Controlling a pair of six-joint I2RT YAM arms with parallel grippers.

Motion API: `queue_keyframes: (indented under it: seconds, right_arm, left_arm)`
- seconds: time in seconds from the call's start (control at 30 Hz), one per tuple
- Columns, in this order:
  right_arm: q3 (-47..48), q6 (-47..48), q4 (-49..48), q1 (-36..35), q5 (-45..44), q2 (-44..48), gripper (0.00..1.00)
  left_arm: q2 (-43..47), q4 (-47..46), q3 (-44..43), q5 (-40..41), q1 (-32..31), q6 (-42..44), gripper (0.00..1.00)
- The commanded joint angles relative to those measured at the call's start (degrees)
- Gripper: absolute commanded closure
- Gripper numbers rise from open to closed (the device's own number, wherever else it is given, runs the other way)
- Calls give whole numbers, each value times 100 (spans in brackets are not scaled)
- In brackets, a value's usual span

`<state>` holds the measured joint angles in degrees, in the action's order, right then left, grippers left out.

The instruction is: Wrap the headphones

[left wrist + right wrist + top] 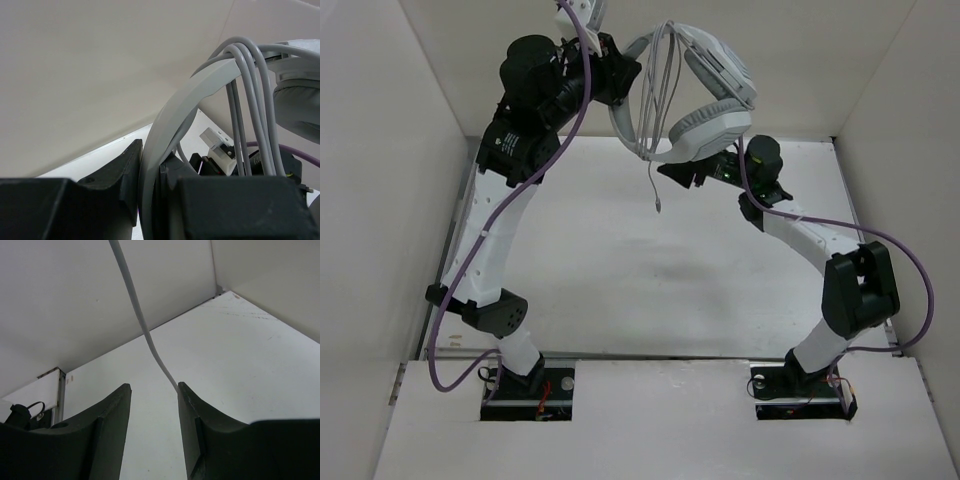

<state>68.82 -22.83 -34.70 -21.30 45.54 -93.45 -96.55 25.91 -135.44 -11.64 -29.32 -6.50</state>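
White enclosure walls (pixel 380 150) stand on three sides of a pale tabletop (pixel 620 280), which shows bare between the two arms. Both arms are bolted at its near edge. The left arm (pixel 500 230) reaches up and back towards the rear wall, and the right arm (pixel 860 285) bends in from the other side. A purple cable (pixel 295 151) runs behind the gear in the left wrist view.

High between the two arms, well above the tabletop, hang the headphones (pixel 710 125), light grey-white, with one padded earcup above the other. The left claw (pixel 150 160) is closed tight on the curved headband (pixel 170 115), its black fingers (pixel 115 170) pressing the band from both sides.

Several loops of the thin grey cord (pixel 245 55) are draped over the headband and hang down side by side next to an earcup (pixel 300 100). The loose end drops below the loops, with the small plug (pixel 658 205) dangling free in the air above the tabletop.

Just under the lower earcup sits the right claw (pixel 152 390), its jaws apart. One strand of cord comes down from above and meets the inner tip of one finger (pixel 187 400), unclamped.
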Motion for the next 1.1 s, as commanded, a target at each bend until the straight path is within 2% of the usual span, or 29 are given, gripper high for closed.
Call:
queue_keyframes:
  seconds: [0.0,0.37,0.57,0.7,0.93,1.07]
  right_arm:
    - [430,7,-248,-19,-1,-182,52]
    - [1414,-73,-195,-98,-27,-981,52]
    - [1600,-291,-318,-107,16,-1316,52]
    - [1258,-1028,-975,-212,218,-1474,54]
    - [274,-3234,-3189,-659,1201,-1615,63]
    - [-69,-3448,-3579,-1002,1650,-1475,67]
  left_arm:
    - [409,-745,-114,-49,-95,-308,98]
    - [392,-728,-202,-93,-289,-396,98]
    - [304,-745,-360,-67,-368,-422,98]
    - [93,-745,-685,-14,-254,-431,98]
    - [75,-772,-748,13,-78,-448,98]
    - [119,-772,-669,4,45,-466,98]
